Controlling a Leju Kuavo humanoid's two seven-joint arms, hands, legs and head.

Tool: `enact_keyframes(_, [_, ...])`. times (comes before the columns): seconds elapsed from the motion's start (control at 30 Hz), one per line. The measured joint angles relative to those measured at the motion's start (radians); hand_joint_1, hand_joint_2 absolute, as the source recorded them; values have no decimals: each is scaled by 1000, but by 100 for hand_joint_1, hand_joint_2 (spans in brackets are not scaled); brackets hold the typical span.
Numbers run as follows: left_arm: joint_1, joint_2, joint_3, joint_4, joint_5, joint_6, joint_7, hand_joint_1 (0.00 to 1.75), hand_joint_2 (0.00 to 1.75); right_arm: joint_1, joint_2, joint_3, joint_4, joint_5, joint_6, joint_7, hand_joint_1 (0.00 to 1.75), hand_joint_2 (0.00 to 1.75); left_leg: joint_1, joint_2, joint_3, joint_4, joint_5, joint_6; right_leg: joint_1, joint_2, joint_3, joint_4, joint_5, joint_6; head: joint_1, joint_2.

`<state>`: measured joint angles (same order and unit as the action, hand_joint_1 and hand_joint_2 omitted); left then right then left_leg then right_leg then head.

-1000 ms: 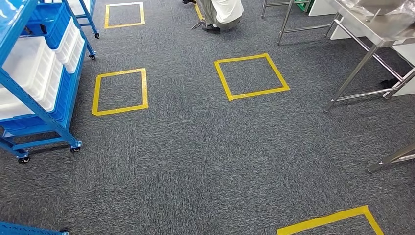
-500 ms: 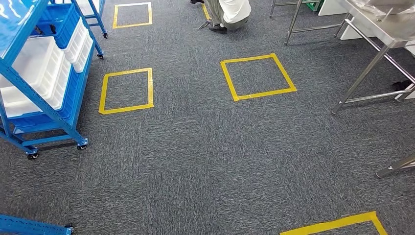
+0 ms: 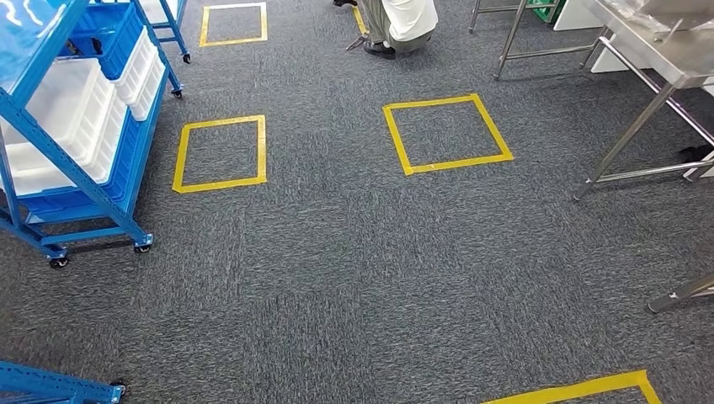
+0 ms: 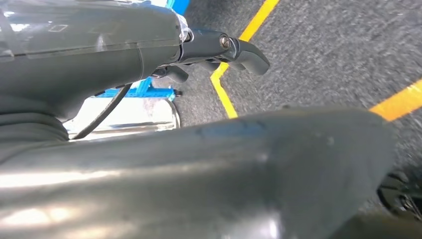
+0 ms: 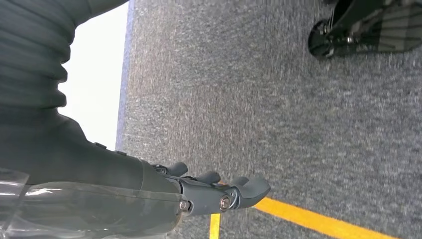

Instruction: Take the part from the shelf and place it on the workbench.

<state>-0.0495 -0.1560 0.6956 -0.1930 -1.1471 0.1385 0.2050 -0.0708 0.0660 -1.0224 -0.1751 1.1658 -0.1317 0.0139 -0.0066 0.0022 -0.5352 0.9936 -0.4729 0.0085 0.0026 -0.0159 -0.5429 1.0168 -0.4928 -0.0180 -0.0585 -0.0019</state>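
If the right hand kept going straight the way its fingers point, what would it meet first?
Probably the grey carpet, near a strip of yellow tape. The right hand hangs empty above the floor; depth is unclear.

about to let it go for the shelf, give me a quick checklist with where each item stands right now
1. Left hand free: ok, it holds nothing and hangs over the carpet.
2. Right hand free: ok, fingers apart and nothing held.
3. Blue shelf within reach: not ok, it stands off to the left across open carpet.
4. Part located: cannot tell, the white bins on the shelf hide their contents from here.
5. Workbench in sight: ok, its steel frame stands at the right.
6. Path free of people: ok, the person stands well beyond the yellow tape squares.
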Motion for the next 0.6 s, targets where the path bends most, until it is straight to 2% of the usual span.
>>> enact_keyframes(0.07, [1, 0, 0, 0, 0, 0, 0, 0, 0, 0, 1, 0, 0, 0, 0, 0, 0, 175, 6, -1, 8, -18, 11, 7, 0, 4, -9, 24, -20, 10, 0, 0])
enact_keyframes(0.1, [0, 0, 0, 0, 0, 0, 0, 0, 0, 0, 2, 0, 0, 0, -1, 0, 0, 175, 9, -1, 12, -25, 17, 10, -2, 7, -27, 63, -45, 16, 0, 0])
enact_keyframes(0.17, [-1, 0, 0, 0, 0, 0, 0, 0, 0, 1, 7, 0, 0, 0, -1, 0, 0, 175, 9, -1, 10, -27, 19, 12, -9, 11, -86, 185, -107, 25, 0, 0])
enact_keyframes(0.2, [-1, 0, 0, 0, 0, 0, 0, 0, 0, 1, 10, 0, 0, 0, -1, 0, 0, 175, 9, -1, 9, -27, 18, 12, -13, 12, -112, 237, -124, 28, 0, 0])
enact_keyframes(0.23, [-1, 0, 0, 0, 0, 0, 0, 0, 0, 2, 11, 0, 0, 0, -1, 0, 0, 175, 9, -2, 9, -26, 18, 11, -17, 12, -124, 259, -122, 31, 0, 0])
enact_keyframes(0.27, [0, 0, 0, 0, 0, 0, 0, 0, 0, 2, 13, 0, 0, 0, -1, 0, 0, 175, 11, -3, 10, -24, 16, 9, -22, 11, -117, 242, -101, 35, 0, 0])
enact_keyframes(0.33, [0, 0, 0, 0, 0, 0, 0, 0, 0, 2, 13, 0, 0, 0, -1, 0, 0, 175, 14, -6, 11, -16, 10, -1, -31, 12, -61, 124, -35, 42, 0, 0])
enact_keyframes(0.37, [-1, 0, 1, 0, 0, 0, 0, 0, 0, 2, 13, 0, 0, 0, -1, 0, 0, 175, 14, -7, 9, -9, 5, -8, -32, 15, -35, 67, -13, 40, 0, 0])
enact_keyframes(0.4, [-1, 0, 1, 0, 0, 0, 0, 0, 0, 2, 13, 0, 0, 0, -1, 0, 0, 175, 13, -8, 7, -2, 1, -16, -31, 18, -19, 30, -3, 36, 0, 0])
enact_keyframes(0.43, [-2, 0, 1, 0, 0, 0, 0, 0, 0, 1, 13, 0, 0, 0, -1, 0, 0, 175, 12, -9, 5, 2, -2, -22, -29, 20, -13, 16, -4, 28, 0, 0])
enact_keyframes(0.53, [-2, 0, 1, 0, 0, 0, 0, 0, 0, 1, 12, 0, 0, 0, -1, 0, 0, 175, 17, -9, 1, 9, -9, -40, -22, 20, -14, 13, -2, 3, 0, 0])
enact_keyframes(0.6, [-2, 0, 1, 0, 0, 0, 0, 0, 0, 0, 8, 0, 0, 0, -1, 0, 0, 175, 20, -8, -26, 72, -50, -47, -21, 17, -13, 10, 0, -11, 0, 0])
